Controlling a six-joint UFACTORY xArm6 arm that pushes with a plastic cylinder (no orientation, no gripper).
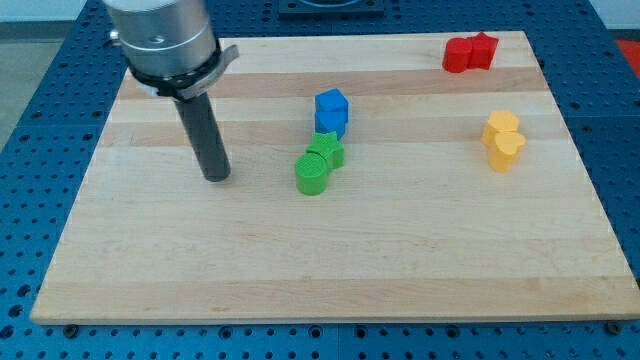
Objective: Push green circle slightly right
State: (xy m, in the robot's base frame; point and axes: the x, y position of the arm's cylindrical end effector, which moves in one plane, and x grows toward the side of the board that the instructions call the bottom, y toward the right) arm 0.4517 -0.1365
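The green circle (312,173) lies near the board's middle. It touches a green star-shaped block (326,150) just above and to its right. My tip (217,177) rests on the board to the view's left of the green circle, about a hundred pixels away, at nearly the same height in the view. The rod rises from the tip to the arm's grey body at the view's top left.
A blue block (331,110) sits above the green star, touching it. Two red blocks (470,52) sit together at the top right. Two yellow blocks (503,140) sit together at the right. The wooden board (320,260) lies on a blue perforated table.
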